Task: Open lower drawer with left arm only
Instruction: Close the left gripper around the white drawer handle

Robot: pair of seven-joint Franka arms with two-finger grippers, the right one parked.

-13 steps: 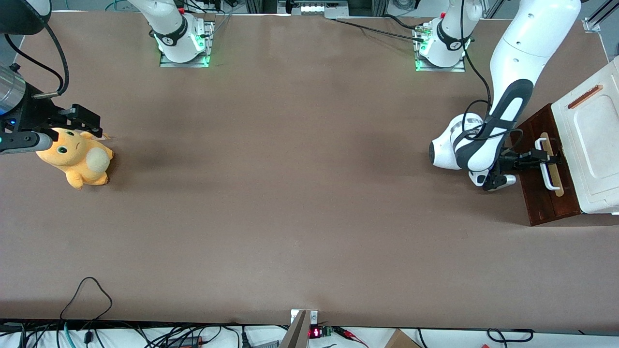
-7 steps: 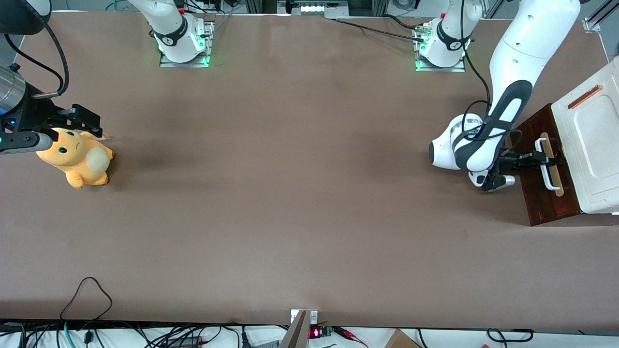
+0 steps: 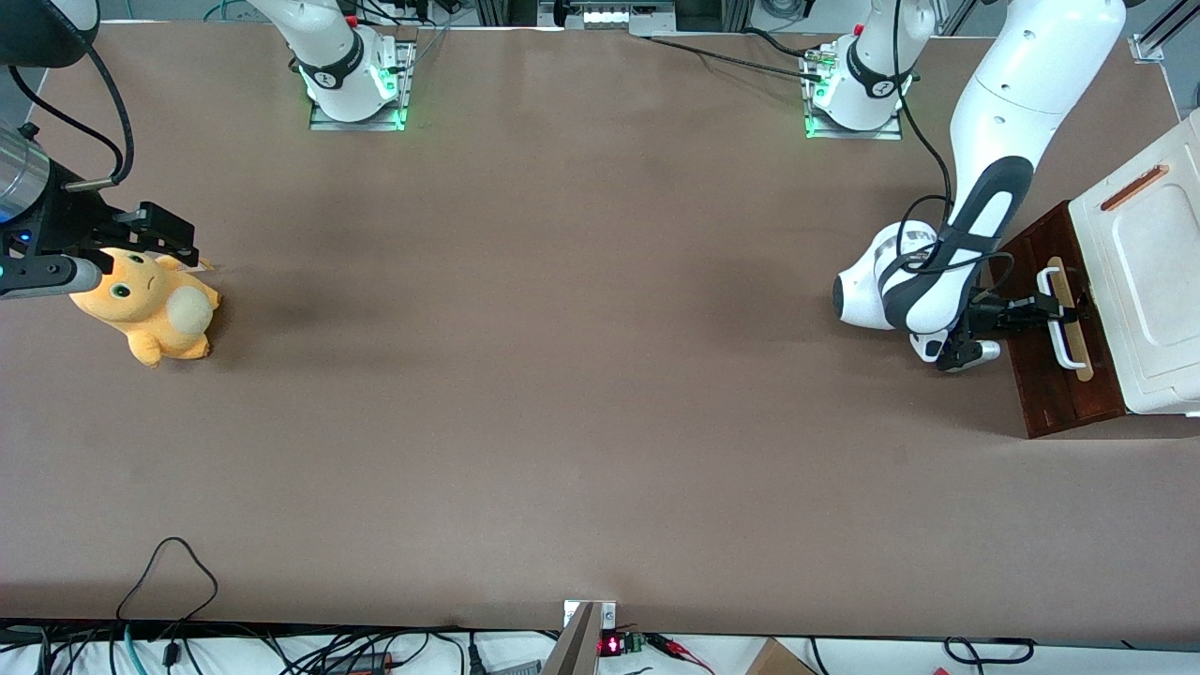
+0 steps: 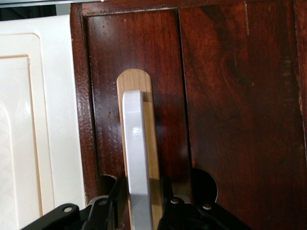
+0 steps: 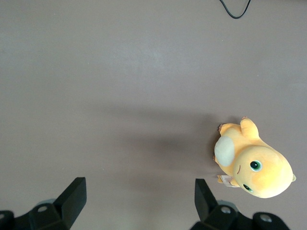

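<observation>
The lower drawer (image 3: 1042, 380) shows its dark reddish-brown front at the working arm's end of the table, under the white cabinet top (image 3: 1148, 272). Its white loop handle (image 3: 1059, 328) lies on a pale wood strip (image 3: 1080, 352). The left arm (image 3: 994, 141) reaches down in front of the drawer. Its gripper (image 3: 1069, 307) is at the handle. In the left wrist view the gripper (image 4: 143, 187) straddles the handle (image 4: 136, 143): one finger (image 4: 115, 194) lies against the handle's edge, and a strip of pale wood shows between the handle and the second finger. The drawer front (image 4: 230, 96) looks flush with the cabinet.
The white cabinet top (image 4: 29, 120) carries a small orange-brown bar (image 3: 1134, 187). A yellow plush toy (image 3: 150, 305) lies at the parked arm's end of the table, also in the right wrist view (image 5: 254, 165). Both arm bases (image 3: 853, 94) stand at the table's edge farthest from the front camera.
The gripper and wrist have shifted very slightly away from the cabinet. The drawer front and handle have not visibly moved.
</observation>
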